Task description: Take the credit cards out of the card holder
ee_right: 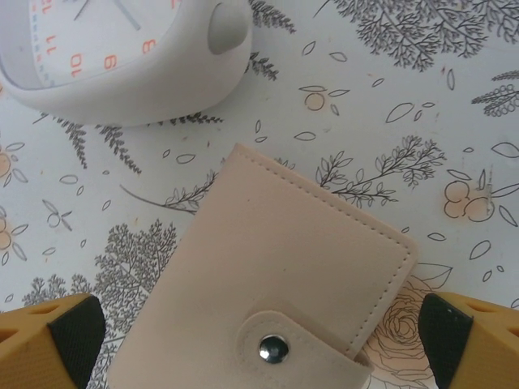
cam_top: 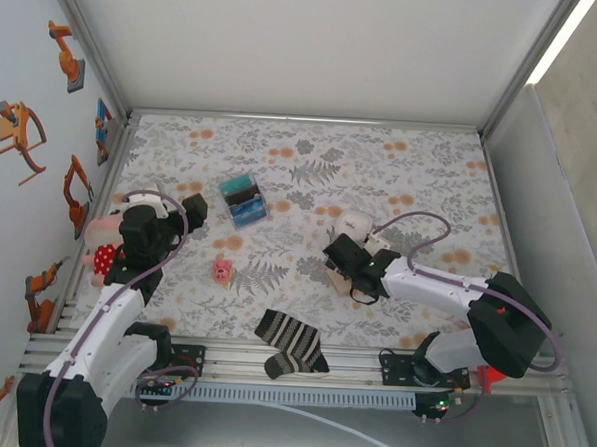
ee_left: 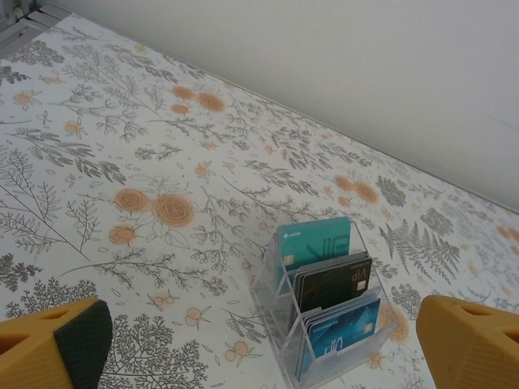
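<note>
1. Card holder. The tan, soft, stitched bifold card holder (ee_right: 276,275) lies flat on the floral-printed tabletop (ee_right: 454,97), right of centre. It is closed: a strap with a metal snap stud (ee_right: 274,348) holds the cover shut, so the contents are hidden. Its lower part is cut off by the frame edge in the right wrist view. In the top view only a tan sliver (cam_top: 334,277) shows beneath the right arm.

2. Right claw. The right claw (ee_right: 259,336) hangs over the card holder, jaws spread wide, one yellow finger with a black pad (ee_right: 77,328) on each side. Both pads stand clear of the cover and grip nothing.

3. Nearby item. A white rounded-square plastic clock (ee_right: 146,73) with orange numerals lies just beyond the card holder; its dial is cut off at the frame corner.

4. Left claw. The left claw (ee_left: 259,348) is well apart, on the left side, jaws spread wide and empty. It faces a clear plastic box (ee_left: 328,324) holding upright teal, black and blue cards (ee_left: 316,243).

5. Near edge. A black-and-white striped sock (cam_top: 292,343) lies by the rail. A small pink object (cam_top: 222,270) is a toy figurine with a face. A red, white-dotted plush toy (cam_top: 102,255) is partly hidden by the left arm.
</note>
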Action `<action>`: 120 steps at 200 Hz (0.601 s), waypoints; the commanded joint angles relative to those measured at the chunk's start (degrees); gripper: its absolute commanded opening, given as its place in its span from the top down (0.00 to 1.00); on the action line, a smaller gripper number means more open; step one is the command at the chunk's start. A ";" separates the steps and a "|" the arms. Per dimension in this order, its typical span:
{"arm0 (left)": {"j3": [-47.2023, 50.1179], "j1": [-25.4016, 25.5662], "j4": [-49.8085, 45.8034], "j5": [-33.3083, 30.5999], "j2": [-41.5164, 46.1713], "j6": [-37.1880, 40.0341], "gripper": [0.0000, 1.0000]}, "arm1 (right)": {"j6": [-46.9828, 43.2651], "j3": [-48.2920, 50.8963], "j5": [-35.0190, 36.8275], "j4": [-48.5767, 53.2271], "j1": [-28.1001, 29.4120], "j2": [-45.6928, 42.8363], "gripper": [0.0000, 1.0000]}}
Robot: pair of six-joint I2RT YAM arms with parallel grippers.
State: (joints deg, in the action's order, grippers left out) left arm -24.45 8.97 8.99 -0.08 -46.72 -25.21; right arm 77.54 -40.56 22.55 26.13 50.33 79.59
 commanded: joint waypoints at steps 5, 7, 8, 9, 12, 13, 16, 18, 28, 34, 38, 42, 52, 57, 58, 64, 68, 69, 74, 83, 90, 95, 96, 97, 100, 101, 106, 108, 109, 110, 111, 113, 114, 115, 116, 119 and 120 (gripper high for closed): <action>-2.36 0.34 0.49 1.98 -1.02 -0.83 0.03 | 3.50 0.87 3.59 -0.01 0.65 1.34 0.00; -2.36 0.34 0.56 2.02 -1.12 -0.88 0.03 | 3.50 0.88 3.50 -0.02 0.65 1.37 0.00; -2.36 0.34 0.57 2.06 -1.19 -0.84 0.03 | 3.50 0.90 3.49 -0.07 0.65 1.45 0.00; -2.36 0.34 0.58 2.12 -1.23 -0.87 0.03 | 3.54 0.91 3.43 -0.09 0.65 1.49 0.00; -2.36 0.40 0.63 2.25 -1.31 -0.89 0.03 | 3.48 0.92 3.29 -0.18 0.65 1.72 0.00; -2.36 0.37 0.65 2.26 -1.38 -0.93 0.03 | 3.45 0.87 3.25 -0.23 0.65 1.72 0.00; -2.36 0.42 0.82 2.28 -1.50 -0.90 0.03 | 3.40 0.89 3.10 -0.28 0.65 1.97 0.01; -2.36 0.43 0.89 2.34 -1.63 -0.96 0.03 | 3.41 0.91 2.98 -0.29 0.65 2.08 0.00; -2.38 0.59 1.15 2.53 -2.00 -1.00 0.03 | 3.06 0.70 2.48 -0.50 0.68 2.78 0.00; -2.36 0.66 1.30 2.47 -2.37 -1.14 0.03 | 2.69 0.61 2.10 -0.75 0.66 3.26 0.00; -2.36 0.66 1.52 2.58 -2.36 -1.15 0.03 | 2.48 0.57 1.82 -0.81 0.66 3.66 0.00; -2.37 0.74 1.62 2.59 -2.60 -1.15 0.03 | 2.34 0.50 1.64 -0.90 0.73 4.09 0.00; -2.47 0.89 1.68 2.71 -2.85 -1.09 0.03 | 1.85 0.24 0.88 -1.12 0.74 5.20 0.00; -2.52 1.02 1.77 2.66 -3.04 -1.11 0.03 | 1.78 0.09 0.54 -1.18 0.74 5.77 0.00; -2.53 0.99 1.79 2.69 -3.03 -1.13 0.03 | 1.71 0.07 0.47 -1.17 0.74 5.89 0.00; -2.57 1.04 1.78 2.71 -3.11 -1.15 0.03 | 1.68 -0.04 -0.06 -1.38 0.73 6.53 0.00; -2.70 1.11 1.75 2.66 -3.20 -1.05 0.03 | 1.64 -0.13 -0.39 -1.58 0.74 6.97 0.00; -2.71 1.12 1.74 2.69 -3.20 -1.01 0.03 | 1.56 -0.09 -0.48 -1.59 0.74 7.02 0.00; -2.71 1.09 1.75 2.68 -3.28 -1.05 0.03 | 1.40 -0.05 -0.92 -1.97 0.74 7.51 0.00; -2.84 1.22 1.73 2.68 -3.38 -1.01 0.03 | 1.32 0.01 -1.62 -2.66 0.82 8.20 0.00; -2.95 1.31 1.62 2.56 -3.46 -0.95 0.03 | 0.96 0.04 -2.16 -3.28 0.83 8.58 0.01; -2.93 1.31 1.64 2.60 -3.47 -0.94 0.03 | 0.57 0.01 -2.61 -3.63 0.87 8.77 0.02; -3.00 1.35 1.64 2.57 -3.51 -0.92 0.03 | 0.54 -0.02 -2.64 -3.68 0.89 8.80 0.02; -3.03 1.38 1.60 2.60 -3.49 -0.95 0.03 | 0.39 0.01 -2.79 -3.74 0.90 8.86 0.02; -3.08 1.42 1.56 2.54 -3.49 -0.92 0.03 | 0.07 -0.04 -3.00 -3.91 0.89 8.95 0.03; -3.07 1.41 1.56 2.54 -3.48 -0.91 0.03 | -0.11 -0.09 -3.11 -3.94 0.90 8.98 0.03; -3.15 1.48 1.46 2.68 -3.57 -0.89 0.03 | -0.71 -0.13 -3.56 -4.16 0.91 9.14 0.04; -3.15 1.48 1.44 2.66 -3.56 -0.87 0.03 | -0.96 -0.20 -3.71 -4.27 0.91 9.21 0.05; -3.19 1.49 1.41 2.69 -3.56 -0.84 0.03 | -1.15 -0.21 -3.77 -4.34 0.91 9.24 0.05; -3.22 1.53 1.35 2.70 -3.56 -0.82 0.03 | -1.29 -0.31 -3.93 -4.38 0.91 9.25 0.05; -3.23 1.55 1.32 2.66 -3.55 -0.81 0.03 | -1.53 -0.31 -4.01 -4.40 0.91 9.30 0.06; -3.21 1.57 1.36 2.66 -3.51 -0.76 0.03 | -1.93 -0.38 -4.24 -4.48 0.91 9.38 0.06; -3.27 1.57 1.33 2.68 -3.53 -0.69 0.03 | -2.16 -0.43 -4.34 -4.50 0.91 9.41 0.07; -3.30 1.62 1.26 2.70 -3.54 -0.71 0.03 | -2.36 -0.51 -4.43 -4.50 0.91 9.43 0.07; -3.31 1.64 1.28 2.71 -3.55 -0.71 0.03 | -2.55 -0.54 -4.57 -4.51 0.91 9.48 0.07; -3.40 1.70 1.11 2.71 -3.55 -0.61 0.03 | -3.22 -0.72 -4.86 -4.51 0.91 9.57 0.08; -3.41 1.73 1.07 2.71 -3.55 -0.57 0.03 | -3.42 -0.78 -5.00 -4.51 0.91 9.59 0.08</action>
State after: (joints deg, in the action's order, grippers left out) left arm -25.61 10.15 9.43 1.58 -50.19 -25.26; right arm 77.41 -40.77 22.09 23.90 50.63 86.76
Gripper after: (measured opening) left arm 0.970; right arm 0.942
